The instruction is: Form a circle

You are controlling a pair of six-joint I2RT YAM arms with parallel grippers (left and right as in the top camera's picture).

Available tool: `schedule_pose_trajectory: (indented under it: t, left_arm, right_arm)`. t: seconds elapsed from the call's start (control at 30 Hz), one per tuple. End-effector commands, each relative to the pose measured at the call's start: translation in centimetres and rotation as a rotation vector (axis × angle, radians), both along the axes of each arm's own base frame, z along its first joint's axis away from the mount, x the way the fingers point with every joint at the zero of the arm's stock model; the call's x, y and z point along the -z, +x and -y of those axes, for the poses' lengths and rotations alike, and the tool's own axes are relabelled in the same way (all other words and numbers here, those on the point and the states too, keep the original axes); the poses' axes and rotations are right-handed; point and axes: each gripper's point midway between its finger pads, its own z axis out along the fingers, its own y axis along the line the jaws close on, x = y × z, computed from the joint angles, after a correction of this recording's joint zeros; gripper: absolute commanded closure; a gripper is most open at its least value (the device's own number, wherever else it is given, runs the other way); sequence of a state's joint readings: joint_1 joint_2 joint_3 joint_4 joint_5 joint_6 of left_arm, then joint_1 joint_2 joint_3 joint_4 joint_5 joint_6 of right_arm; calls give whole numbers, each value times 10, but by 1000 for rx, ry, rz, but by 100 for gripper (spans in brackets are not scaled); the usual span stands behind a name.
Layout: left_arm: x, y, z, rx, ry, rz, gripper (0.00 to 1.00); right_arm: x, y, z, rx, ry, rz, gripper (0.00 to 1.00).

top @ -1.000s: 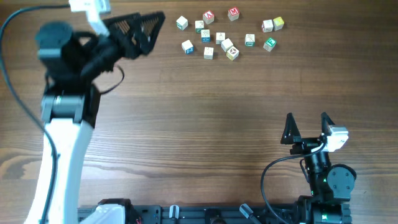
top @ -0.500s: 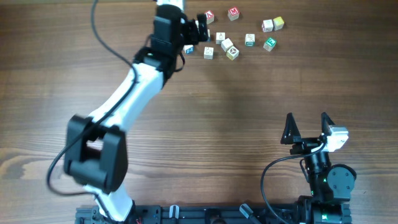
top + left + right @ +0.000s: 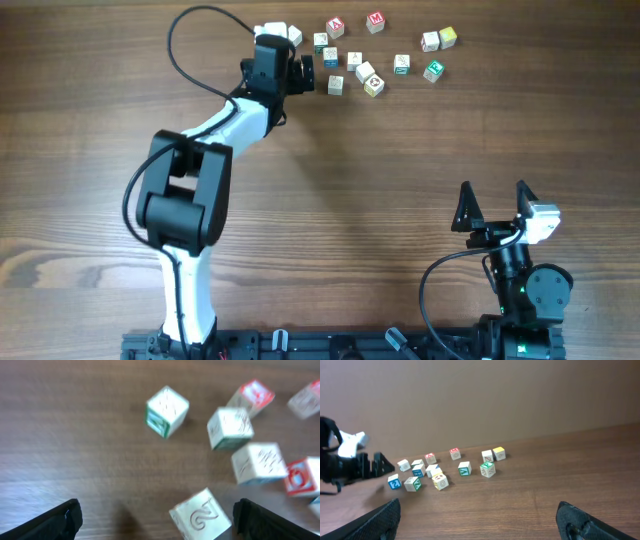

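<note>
- Reaching across the far part of the table (image 3: 330, 200), the left end effector (image 3: 303, 74) is spread wide and empty. In the wrist view a letter cube (image 3: 200, 520) lies low between its fingers, ungripped.
- The right end effector (image 3: 493, 195) is also spread wide and empty, at the near edge, well apart from everything.
- No ring yet: the circle (image 3: 366, 72) is only a tight clump of three, just right of the left end effector, with other cubes (image 3: 433, 70) scattered around it.
- Likely step: take that nearest cube.
- To do it well: centre the cube, square the fingers to its flat faces, lower straight, avoid bumping neighbours, set it beside the clump on an even curve.
</note>
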State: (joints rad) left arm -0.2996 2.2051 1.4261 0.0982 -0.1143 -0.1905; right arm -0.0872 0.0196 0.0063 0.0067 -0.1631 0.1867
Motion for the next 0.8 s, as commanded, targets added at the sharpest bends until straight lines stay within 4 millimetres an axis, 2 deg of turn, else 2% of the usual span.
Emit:
schedule_pose_trajectory:
  t: [0.0, 0.07, 0.27, 0.4, 0.57, 0.67, 0.73, 0.77]
  left_arm:
    - [24, -2, 13, 73, -15, -36, 0]
    - [30, -2, 14, 79, -19, -45, 0]
    - [32, -4, 15, 82, -19, -51, 0]
    - [31, -9, 32, 153, -72, -65, 0]
    - [32, -11, 35, 157, -69, -70, 3]
    - [32, -11, 35, 157, -70, -70, 16]
    - [32, -11, 35, 157, -69, -70, 44]
    - [32, -11, 35, 157, -69, -70, 47]
  right_arm:
    - [-1, 0, 3, 15, 11, 3, 0]
    - [-1, 0, 3, 15, 11, 3, 0]
    - [-1, 0, 3, 15, 11, 3, 0]
    - [-1, 0, 3, 15, 11, 3, 0]
    - [-1, 0, 3, 15, 11, 3, 0]
    - [-1, 0, 3, 15, 11, 3, 0]
    - [-1, 0, 3, 15, 11, 3, 1]
    - [-1, 0, 3, 15, 11, 3, 0]
